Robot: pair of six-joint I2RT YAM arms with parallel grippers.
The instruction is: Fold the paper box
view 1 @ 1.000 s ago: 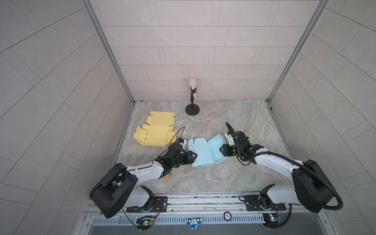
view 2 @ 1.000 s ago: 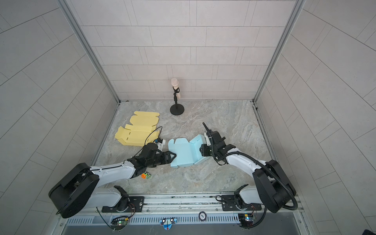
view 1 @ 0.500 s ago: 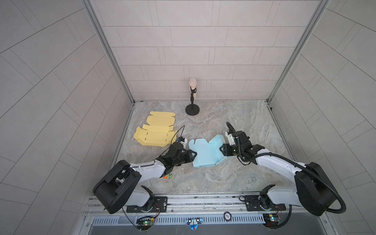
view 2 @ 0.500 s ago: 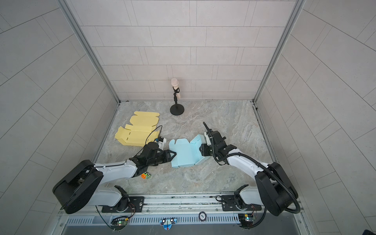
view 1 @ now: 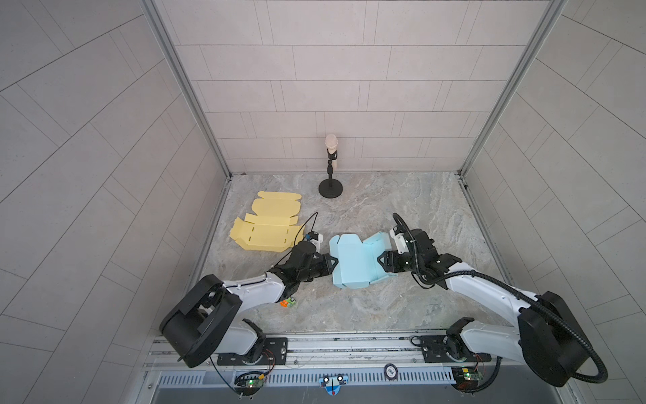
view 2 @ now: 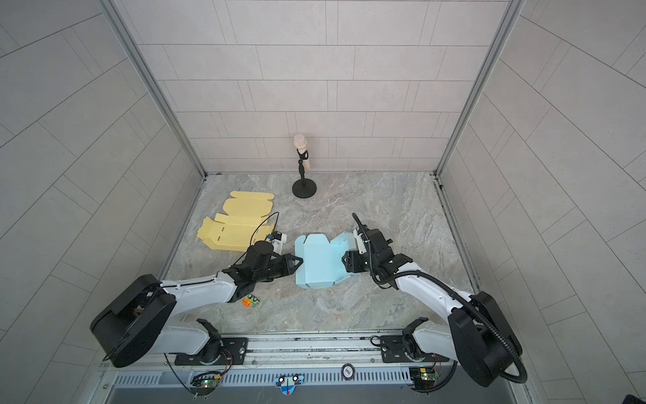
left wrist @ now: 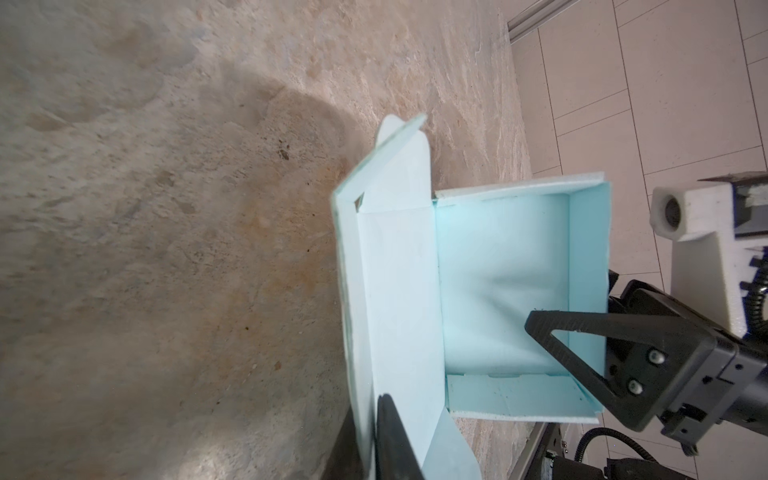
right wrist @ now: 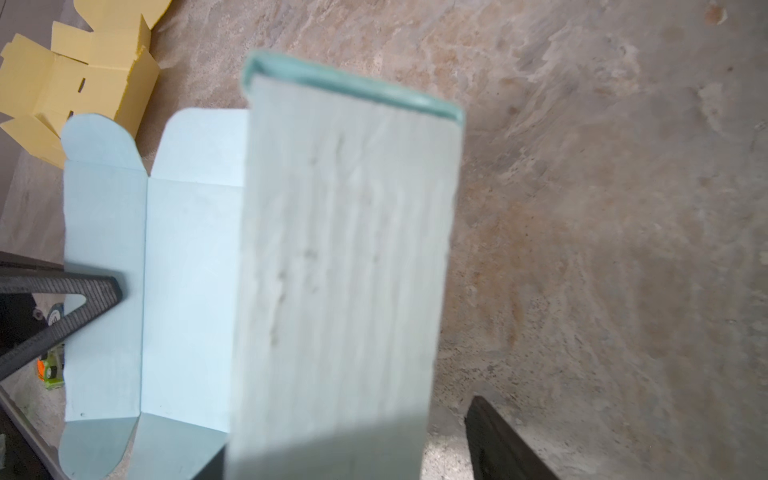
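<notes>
The light blue paper box (view 1: pixel 353 262) (view 2: pixel 318 262) lies partly folded in the middle of the floor in both top views. Its lid panel lies flat on the left and its side walls stand up on the right. My left gripper (view 1: pixel 332 262) (view 2: pixel 297 261) (left wrist: pixel 370 415) is shut on the edge of the lid's raised left flap. My right gripper (view 1: pixel 382 260) (view 2: pixel 346 260) (right wrist: pixel 353 436) is open and straddles the box's upright right wall (right wrist: pixel 345 249). One finger (left wrist: pixel 582 328) reaches inside the box (left wrist: pixel 498 270). The other finger (right wrist: pixel 498 440) stands clear outside the wall.
A flat yellow box blank (view 1: pixel 269 227) (right wrist: pixel 83 83) lies behind the left arm. A microphone on a black stand (view 1: pixel 330 175) is at the back centre. A small orange and green object (view 1: pixel 288 302) sits under the left forearm. Tiled walls close in three sides.
My left gripper's jaws have closed onto the box's left flap. My right gripper's jaws have widened around the right wall. The box has hardly moved.
</notes>
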